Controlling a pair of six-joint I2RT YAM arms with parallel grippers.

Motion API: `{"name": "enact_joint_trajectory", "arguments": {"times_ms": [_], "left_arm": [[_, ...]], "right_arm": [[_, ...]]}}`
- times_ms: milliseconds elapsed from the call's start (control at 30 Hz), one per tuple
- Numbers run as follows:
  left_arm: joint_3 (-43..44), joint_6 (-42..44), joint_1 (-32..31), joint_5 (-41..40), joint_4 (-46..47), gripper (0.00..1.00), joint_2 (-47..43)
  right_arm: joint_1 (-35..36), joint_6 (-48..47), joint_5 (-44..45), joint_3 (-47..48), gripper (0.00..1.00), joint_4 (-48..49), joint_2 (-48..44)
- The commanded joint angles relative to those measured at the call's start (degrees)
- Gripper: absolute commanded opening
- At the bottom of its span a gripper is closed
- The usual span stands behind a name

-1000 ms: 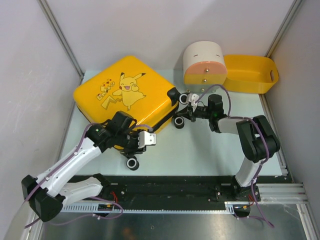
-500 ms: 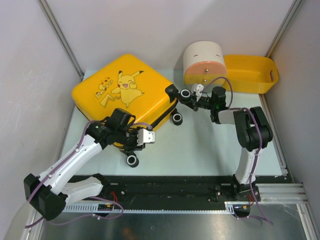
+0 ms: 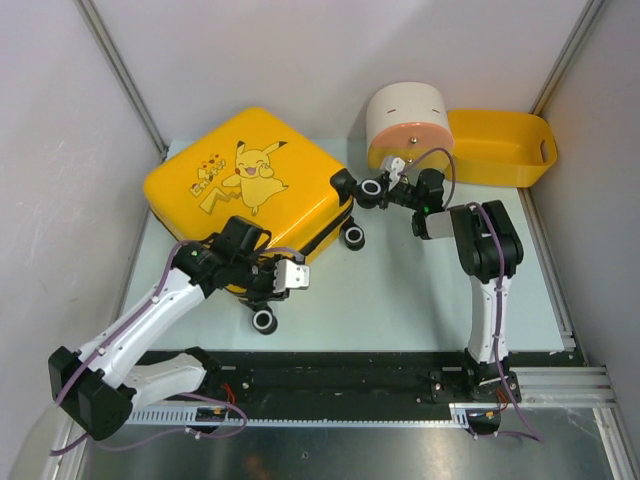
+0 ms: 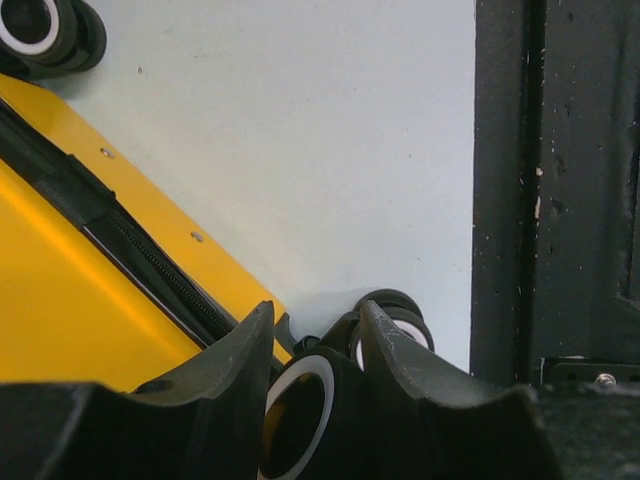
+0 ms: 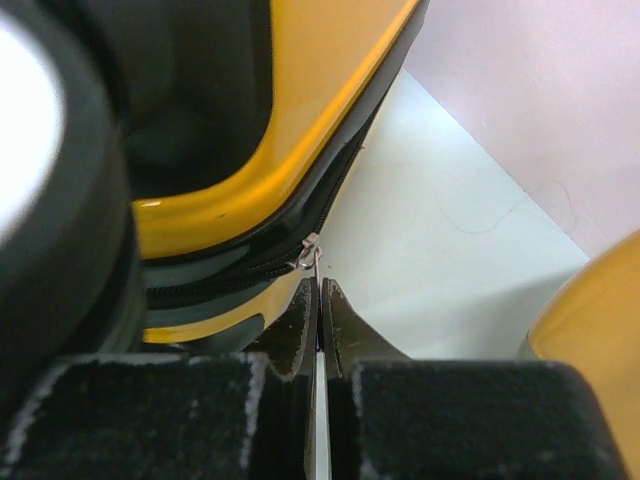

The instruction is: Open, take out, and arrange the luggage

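Top: big yellow hard-shell cartoon-print suitcase lies flat, lid shut, back-left on pale table. Vs a sec ago it's shifted only a touch back-left, and R gripper has gone from the near wheel up to the far corner. Zip is prob. being run round, so opening is under way.

L wrist: L gripper part-closed, clamped on black caster wheel, prob. bracing the case.

R wrist: R fingers pinched tight on small silver zip pull. How far zip's undone: can't tell. Contents hidden.
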Motion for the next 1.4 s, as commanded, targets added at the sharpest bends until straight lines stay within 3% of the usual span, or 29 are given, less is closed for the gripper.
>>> {"name": "enact_joint_trajectory", "arguments": {"times_ms": [0,300,400,433,533,567,667,767,800,933,1000,1033,1133,1367], "left_arm": [[-8.35,5.74,3.57,-10.81,-16.89,0.27,4.93],[-8.45,7.41,4.54,-10.02,-17.06,0.27,5.37],[-7.22,6.8,4.62,-8.97,-16.98,0.39,4.15],[-6.34,5.32,5.49,-8.09,-16.8,0.54,3.71],[3.02,-0.21,8.82,-2.48,-16.71,0.81,4.05],[5.5,-1.71,10.24,-0.46,-16.71,0.99,4.14],[15.41,-7.6,16.04,7.11,-15.31,1.0,4.23],[23.33,-15.68,22.45,12.99,-11.54,1.0,4.32],[25.11,-17.53,24.55,14.67,-9.79,1.0,5.01],[31.1,-32.09,39.99,19.42,-3.63,1.0,5.81],[30.76,-37.21,45.29,19.08,0.92,1.0,5.46],[30.23,-41.67,50.02,18.73,2.08,1.0,5.02],[26.72,-49.94,56.46,12.95,5.87,1.0,3.8],[17.06,-55.16,63.95,9.85,8.86,1.0,-0.07]], "right_arm": [[-0.87,7.0,8.5,6.3,0.0,15.19,3.05],[4.41,12.55,7.97,12.36,0.01,19.35,9.56],[4.67,14.39,6.92,11.32,0.39,17.78,9.57],[4.58,14.4,6.39,10.53,0.62,17.51,9.22],[4.23,14.05,5.25,7.28,0.83,15.76,6.15],[3.97,14.05,5.24,6.4,0.85,14.7,3.96],[3.0,13.61,5.16,4.02,0.86,7.77,-0.09],[2.39,7.04,4.19,3.66,0.87,-6.44,-6.33],[2.39,4.58,4.62,3.66,0.86,-16.15,-9.3],[1.69,-8.16,3.84,3.66,0.86,-36.43,-14.51],[1.07,-11.6,4.45,3.66,0.87,-44.23,-15.83],[0.89,-12.66,4.8,3.66,0.88,-45.76,-17.32],[-0.77,-12.5,4.81,3.84,0.92,-48.06,-19.7],[-2.27,-17.23,2.79,4.37,0.98,-59.99,-30.41]]}}
